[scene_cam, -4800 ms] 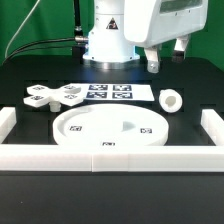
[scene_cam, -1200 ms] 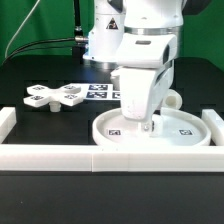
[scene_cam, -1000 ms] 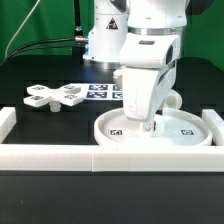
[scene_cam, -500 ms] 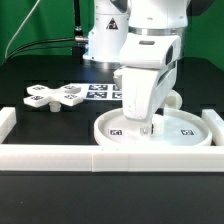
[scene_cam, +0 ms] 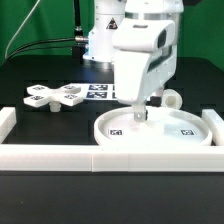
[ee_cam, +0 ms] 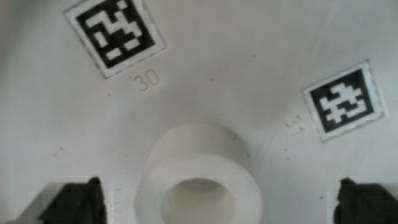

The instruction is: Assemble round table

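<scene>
Three parts: the round table lies unassembled on the desk [scene_cam: 40, 130], as disc top [scene_cam: 185, 128], leg [scene_cam: 172, 99] and cross base [scene_cam: 55, 97].
Claw: the claw [scene_cam: 138, 114] hangs low over the disc top with its fingers [ee_cam: 71, 203] spread wide and nothing between them. In the wrist view the two dark tips sit far to either side.
Disc top: directly beneath the claw, lying flat with its rim upward and its near edge against the border rail [scene_cam: 60, 157]. Its raised middle socket [ee_cam: 199, 180] lies below the gap between the fingers, and two tags lie on the surface beyond it.
Leg: near the claw, just outside the disc top's rim on the side away from the rail. It lies on its side.
Cross base: well apart from the claw, propped on its short peg with its arms off the desk, beside the marker board [scene_cam: 100, 92].
Handling: all three look like hard, smooth plastic, so probably stiff, light and a little slippery, and not likely to give under the fingers.
Where to hold: the disc top looks too wide to span, so the thin upstanding rim is the likely hold. The leg suits a pinch across its round wall, and the cross base a pinch across one arm.
Risk: a light disc may skate on the desk if nudged off-centre.
</scene>
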Controlling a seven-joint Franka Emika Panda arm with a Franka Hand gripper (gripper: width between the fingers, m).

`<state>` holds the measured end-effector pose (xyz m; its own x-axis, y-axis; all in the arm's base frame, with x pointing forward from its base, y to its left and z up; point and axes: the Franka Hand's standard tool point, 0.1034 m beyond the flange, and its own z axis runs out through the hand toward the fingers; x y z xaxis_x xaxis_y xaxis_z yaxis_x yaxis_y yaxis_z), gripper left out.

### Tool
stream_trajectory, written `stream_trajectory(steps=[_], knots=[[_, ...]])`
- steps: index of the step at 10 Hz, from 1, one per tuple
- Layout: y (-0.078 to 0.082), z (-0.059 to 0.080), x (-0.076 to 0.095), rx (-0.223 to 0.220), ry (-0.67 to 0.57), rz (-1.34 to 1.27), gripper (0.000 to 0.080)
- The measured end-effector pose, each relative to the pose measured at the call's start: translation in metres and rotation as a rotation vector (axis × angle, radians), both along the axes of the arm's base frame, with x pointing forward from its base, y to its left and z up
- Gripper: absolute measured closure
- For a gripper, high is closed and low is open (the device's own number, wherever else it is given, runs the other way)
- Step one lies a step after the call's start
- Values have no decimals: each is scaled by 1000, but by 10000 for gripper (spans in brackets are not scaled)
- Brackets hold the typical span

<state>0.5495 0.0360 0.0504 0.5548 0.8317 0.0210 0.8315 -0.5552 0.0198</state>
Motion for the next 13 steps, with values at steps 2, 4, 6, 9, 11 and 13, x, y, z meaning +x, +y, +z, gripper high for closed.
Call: stream_trajectory(steps=[2,4,6,9,11,13], knots=[[4,16,-8,2,-28,-64,150],[8,17,-17,6,-31,-129,150],[9,16,-16,13,-30,-214,150],[11,16,-17,30,-23,-421,150],[21,11,-30,47,-2,-707,150],[37,3,-44,50,19,-885,150]])
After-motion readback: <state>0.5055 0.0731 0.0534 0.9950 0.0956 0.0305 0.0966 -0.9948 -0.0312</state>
